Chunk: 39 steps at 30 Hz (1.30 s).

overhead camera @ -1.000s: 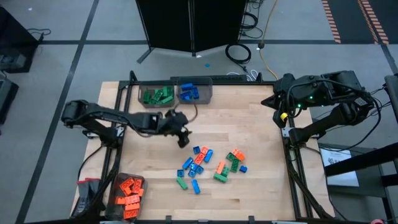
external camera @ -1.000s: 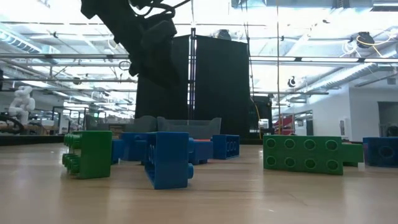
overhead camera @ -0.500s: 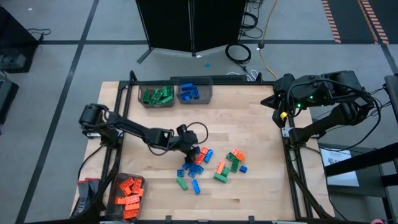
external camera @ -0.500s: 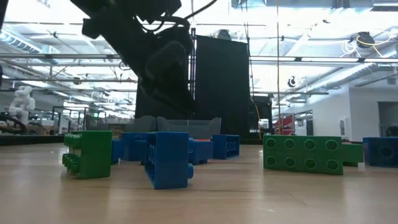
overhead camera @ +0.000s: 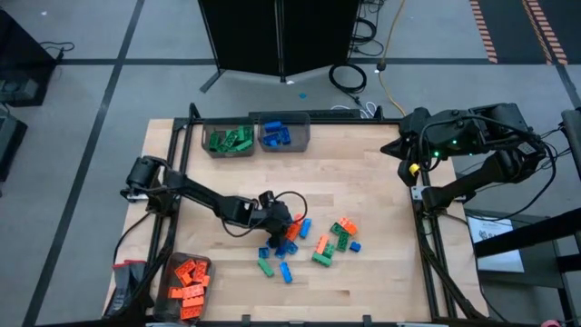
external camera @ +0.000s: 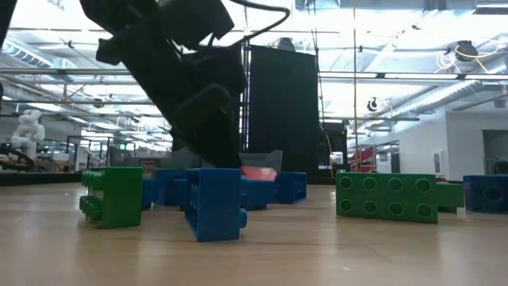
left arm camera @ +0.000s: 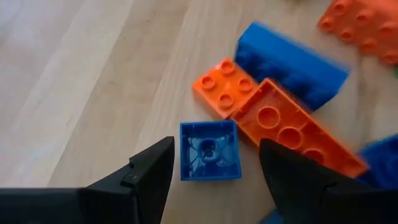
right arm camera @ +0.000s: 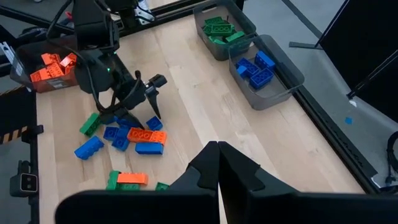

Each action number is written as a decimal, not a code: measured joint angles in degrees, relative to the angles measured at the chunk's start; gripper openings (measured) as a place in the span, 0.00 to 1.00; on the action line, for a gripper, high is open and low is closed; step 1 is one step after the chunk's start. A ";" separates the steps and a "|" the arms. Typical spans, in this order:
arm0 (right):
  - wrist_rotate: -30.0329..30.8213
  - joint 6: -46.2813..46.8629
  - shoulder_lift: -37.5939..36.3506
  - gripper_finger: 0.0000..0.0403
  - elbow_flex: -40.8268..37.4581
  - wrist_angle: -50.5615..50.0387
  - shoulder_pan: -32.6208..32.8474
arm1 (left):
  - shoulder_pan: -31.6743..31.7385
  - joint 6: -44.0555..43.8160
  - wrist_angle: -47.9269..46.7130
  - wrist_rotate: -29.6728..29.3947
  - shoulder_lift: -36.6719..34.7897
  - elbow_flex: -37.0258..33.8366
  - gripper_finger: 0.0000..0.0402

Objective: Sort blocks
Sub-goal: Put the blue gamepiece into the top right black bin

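- High view: sorting looks partly done, I'd say. Three bins (overhead camera: 238, 150) already have stuff in them: the green one at the far edge of the tabletop (overhead camera: 363, 182) holds green blocks, the one right beside it (overhead camera: 284, 134) holds blue, and the bin at the near left corner (overhead camera: 188, 279) holds orange. A mixed pile of blocks (overhead camera: 304, 243) sits mid-table, so there's a good bit left. The left gripper (overhead camera: 280, 224) is down at the pile's left edge; the right arm is parked off by the right edge.
- Low view: green (external camera: 113, 196) and blue blocks (external camera: 216, 203) lie loose up close, with the dark left arm coming down just behind them.
- Left wrist view: fingers (left arm camera: 149, 171) spread, straddling a small blue block (left arm camera: 209, 150) lying studs-down, not pinching it yet. Orange pieces (left arm camera: 267, 118) touch it on one side.
- Right wrist view: the right gripper (right arm camera: 217, 157) has its fingers pressed together, holding nothing, well apart from the pile.
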 joint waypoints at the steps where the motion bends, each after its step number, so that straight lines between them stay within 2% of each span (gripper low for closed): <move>1: 0.00 -0.01 0.00 0.00 0.00 0.00 0.00 | 0.00 -0.12 -0.06 0.00 0.48 -0.01 0.59; 14: 0.00 -0.02 0.00 0.00 0.00 0.01 0.00 | 1.36 0.72 -0.98 -0.68 1.40 -0.06 0.58; 26: 0.00 -0.02 0.00 0.00 0.00 0.02 0.02 | 2.54 0.85 -0.22 -0.74 1.36 -0.04 0.30; 33: 0.00 -0.02 0.00 0.00 0.00 0.02 0.02 | 2.54 0.53 -0.74 -0.22 0.62 -0.04 0.30; 39: 0.00 -0.02 0.00 0.00 0.00 0.02 0.01 | 3.09 -0.85 -0.87 -1.47 -3.17 -0.04 0.30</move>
